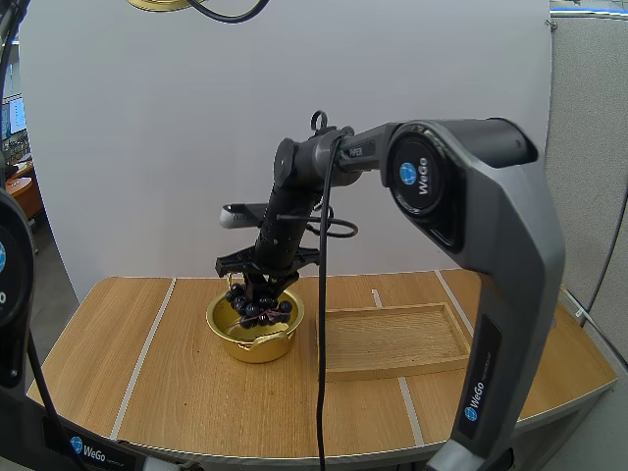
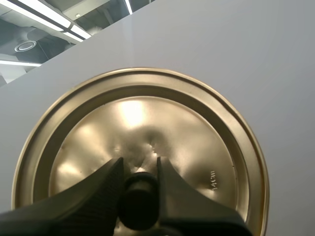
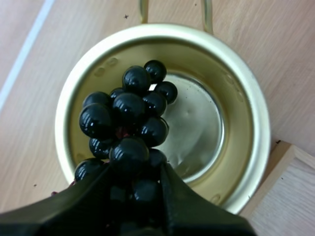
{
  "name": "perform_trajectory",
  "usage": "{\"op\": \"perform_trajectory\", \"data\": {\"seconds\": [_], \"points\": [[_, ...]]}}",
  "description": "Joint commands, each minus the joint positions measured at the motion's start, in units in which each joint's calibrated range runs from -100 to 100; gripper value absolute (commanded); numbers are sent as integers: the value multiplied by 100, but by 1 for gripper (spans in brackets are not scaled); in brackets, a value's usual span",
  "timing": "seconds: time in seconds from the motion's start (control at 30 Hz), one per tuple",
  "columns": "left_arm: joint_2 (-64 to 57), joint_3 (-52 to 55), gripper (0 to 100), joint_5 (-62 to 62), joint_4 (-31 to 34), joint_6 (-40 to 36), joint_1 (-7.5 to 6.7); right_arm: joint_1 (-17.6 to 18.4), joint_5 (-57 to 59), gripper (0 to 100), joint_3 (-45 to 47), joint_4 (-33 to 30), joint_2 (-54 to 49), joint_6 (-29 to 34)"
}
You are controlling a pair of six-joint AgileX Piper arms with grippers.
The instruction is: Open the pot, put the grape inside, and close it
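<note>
High view: find the pot [image 1: 257, 347] open at mid-table [image 1: 186, 383], the wooden tray [image 1: 392, 343] just beside it at 3 o'clock. Note the right gripper [image 1: 261, 287] directly over the pot's mouth, clamped on the grapes [image 1: 257, 308], lowest berries about level with the rim. Spot a gold edge at 11 o'clock on the frame's upper border, well above the table: by the colour, the lid [image 1: 159, 4]. Left wrist view: see the left gripper [image 2: 139, 164] pinched tight on the lid's black knob [image 2: 139, 204], lid held in the air. Right wrist view: look past fingers closed on the bunch into the pot; grapes within the rim, on the side away from the tray, pot bottom bare beneath. Judge opening done, grapes nearly in but not let go; left to do: release, clear the arm, seat the lid.
</note>
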Motion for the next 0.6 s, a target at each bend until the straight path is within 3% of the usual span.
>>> {"op": "perform_trajectory", "data": {"seconds": [0.0, 0.57], "points": [[-49, -45, 0, -134, 57, -27, -15, 7, -396, 0, -56, -9, 595, -140], [-49, -45, 0, -134, 57, -27, -15, 7, -1412, 0, -74, -401, 1109, -249]]}}
